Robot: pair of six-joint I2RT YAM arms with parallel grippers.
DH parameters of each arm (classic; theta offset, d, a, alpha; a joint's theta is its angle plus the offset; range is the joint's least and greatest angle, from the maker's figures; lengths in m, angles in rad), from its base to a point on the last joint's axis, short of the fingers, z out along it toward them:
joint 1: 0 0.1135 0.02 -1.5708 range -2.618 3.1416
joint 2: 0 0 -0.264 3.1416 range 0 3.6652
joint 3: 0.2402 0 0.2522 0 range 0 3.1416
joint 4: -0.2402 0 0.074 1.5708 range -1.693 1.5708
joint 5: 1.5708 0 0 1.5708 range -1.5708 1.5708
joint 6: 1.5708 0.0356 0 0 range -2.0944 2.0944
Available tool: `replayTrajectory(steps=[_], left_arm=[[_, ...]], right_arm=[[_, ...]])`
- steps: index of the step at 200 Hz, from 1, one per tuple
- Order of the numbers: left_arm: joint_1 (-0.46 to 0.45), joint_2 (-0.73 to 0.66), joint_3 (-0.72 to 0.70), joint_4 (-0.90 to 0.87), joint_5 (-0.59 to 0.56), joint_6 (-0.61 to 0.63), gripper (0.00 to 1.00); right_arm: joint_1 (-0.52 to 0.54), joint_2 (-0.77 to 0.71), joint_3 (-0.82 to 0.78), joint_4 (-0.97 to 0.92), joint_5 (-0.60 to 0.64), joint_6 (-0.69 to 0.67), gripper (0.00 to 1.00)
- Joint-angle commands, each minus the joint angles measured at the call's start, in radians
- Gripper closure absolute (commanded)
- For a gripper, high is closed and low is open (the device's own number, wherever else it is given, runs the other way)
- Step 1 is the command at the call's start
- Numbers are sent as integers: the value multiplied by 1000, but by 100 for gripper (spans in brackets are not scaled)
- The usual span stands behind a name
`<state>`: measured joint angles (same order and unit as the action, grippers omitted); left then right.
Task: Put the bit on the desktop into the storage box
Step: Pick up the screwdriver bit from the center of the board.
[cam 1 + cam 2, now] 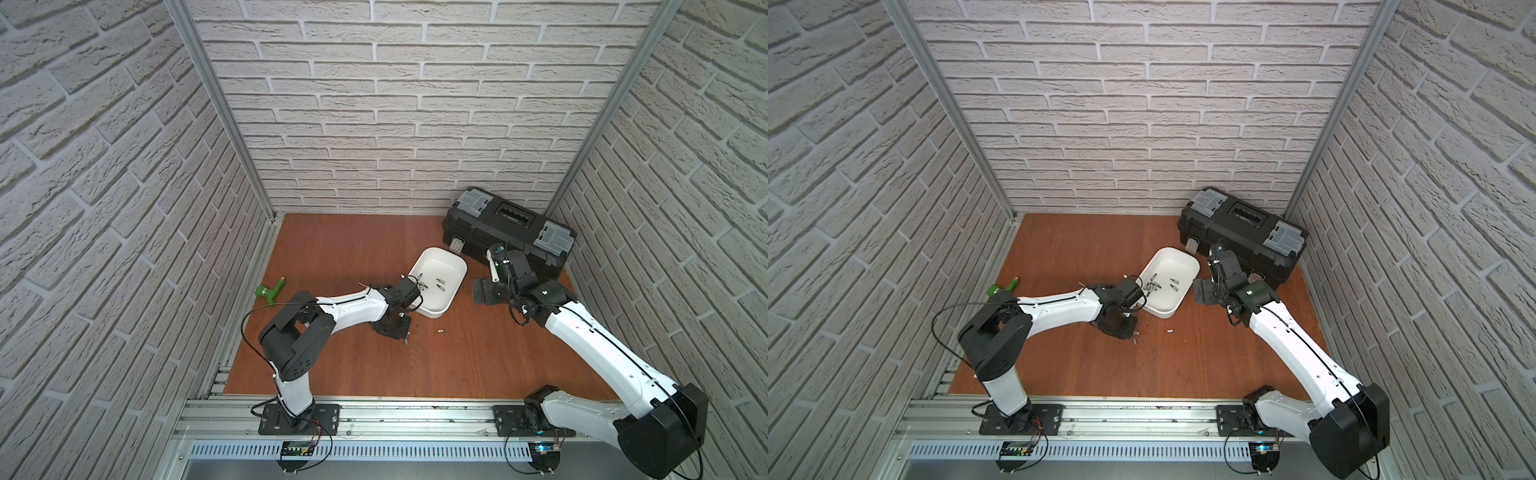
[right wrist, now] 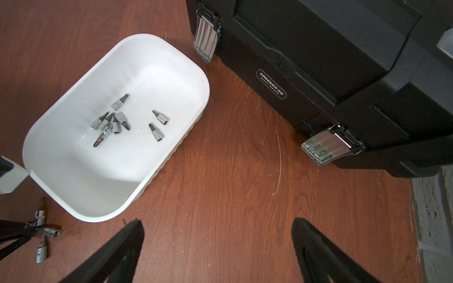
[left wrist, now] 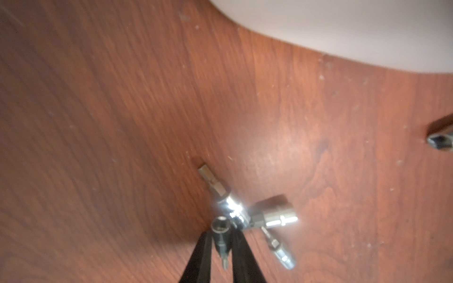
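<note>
My left gripper (image 3: 221,234) is shut on a small silver bit (image 3: 222,241), which sits lengthwise between the black fingers (image 3: 203,254). It is low over the desktop (image 3: 122,122). Three more bits lie touching just ahead of it: one (image 3: 229,202), another (image 3: 275,213) and a third (image 3: 282,254). A lone bit (image 1: 441,331) (image 1: 1170,331) lies farther right. The white storage box (image 1: 432,313) (image 1: 1163,311) (image 2: 171,152) stands just beyond and holds several bits (image 2: 110,122). My right gripper (image 2: 218,232) (image 1: 482,291) hovers open and empty to the right of the box.
A big black toolbox (image 1: 511,232) (image 1: 1246,232) (image 2: 318,61) stands at the back right, close behind the right gripper. A green tool (image 1: 270,289) (image 1: 1003,286) lies at the left edge of the board. Brick-pattern walls close three sides.
</note>
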<state>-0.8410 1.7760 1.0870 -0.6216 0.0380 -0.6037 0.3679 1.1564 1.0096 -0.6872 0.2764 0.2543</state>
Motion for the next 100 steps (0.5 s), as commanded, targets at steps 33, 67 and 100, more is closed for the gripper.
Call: replayTrajectory(steps=[33,67,100], left_arm=[[3,-6,-22,-33,-19,-1,87],[8,-52,-21,-52,-40,2,87],[14,-95,-5,-85,-56,20,87]], right_arm=[[-11,-7,-4,22,14,5,1],[-11,-17,-4,22,18,7,1],[-11,-28,-5,20,23,7,1]])
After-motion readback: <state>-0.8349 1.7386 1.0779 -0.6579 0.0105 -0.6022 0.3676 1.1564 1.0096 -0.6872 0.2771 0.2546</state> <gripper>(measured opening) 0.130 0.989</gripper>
